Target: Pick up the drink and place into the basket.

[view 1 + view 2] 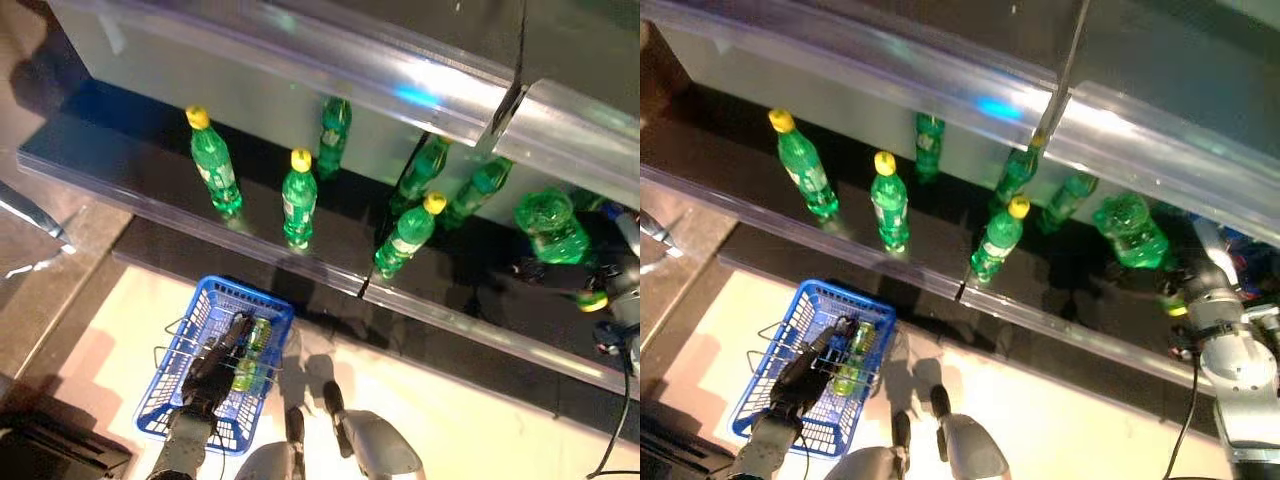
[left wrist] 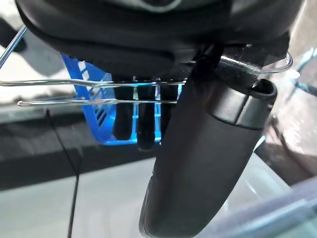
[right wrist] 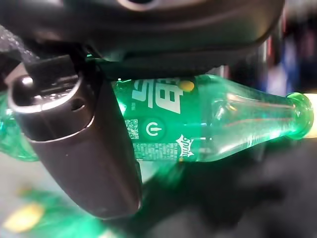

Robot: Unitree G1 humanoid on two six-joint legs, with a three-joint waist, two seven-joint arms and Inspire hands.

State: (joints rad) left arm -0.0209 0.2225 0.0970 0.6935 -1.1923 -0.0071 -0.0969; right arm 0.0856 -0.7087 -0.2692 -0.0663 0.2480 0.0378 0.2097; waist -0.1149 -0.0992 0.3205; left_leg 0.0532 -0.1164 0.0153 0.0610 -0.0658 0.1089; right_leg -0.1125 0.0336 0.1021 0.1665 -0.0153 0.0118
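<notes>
The right hand's fingers [image 3: 79,148] are wrapped around a green drink bottle [image 3: 208,129], the thumb lying across its label and the bottle upside down in the grasp with its neck pointing out past the hand. In the head views that right hand [image 1: 1200,295] sits at the right edge of the frame, on the dark shelf [image 1: 130,170], with the held bottle beside it. The left hand [image 1: 215,365] is at the lower left of the frame, its fingers curled round the wire handles [image 2: 94,91] of the blue basket [image 1: 165,400], which already holds a green bottle [image 1: 250,355] and hangs well apart from the right hand. Three upright bottles with yellow caps [image 1: 298,200] stand along the shelf between the two hands, one of them [image 1: 410,235] close to the held bottle's likely path. The main risk from here, as I judge it, is the long carry across the frame: the bottle is held upside down, so a loose grasp could let it slip or rotate out, and a low sweep could knock over the standing bottles. The clear shelf rail [image 1: 420,90] in the upper frame could also catch the hand on lifting.
</notes>
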